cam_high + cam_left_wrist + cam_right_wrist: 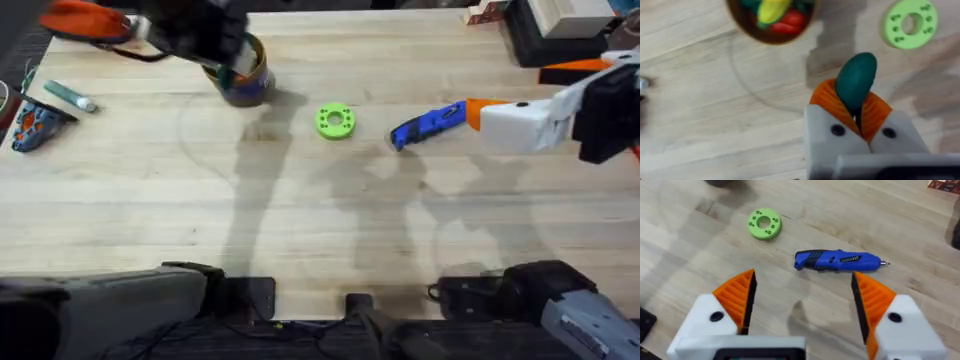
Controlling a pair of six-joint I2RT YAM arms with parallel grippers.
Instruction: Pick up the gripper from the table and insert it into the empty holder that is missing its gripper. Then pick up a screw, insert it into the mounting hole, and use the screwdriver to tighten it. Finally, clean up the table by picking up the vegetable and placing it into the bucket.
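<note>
We hold the vegetable (856,80) above the desk (320,230), close to the bucket (246,82).

Our left gripper (857,112) has its jaws clamped on the dark green vegetable, far left over the desk, with the bucket just beside it holding yellow and red toy pieces. Our right gripper (802,305) hovers with jaws spread wide over the blue screwdriver (839,261), which lies on the desk right of the green ring (335,121).

green ring (335,121), wooden table (300,210)
</note>
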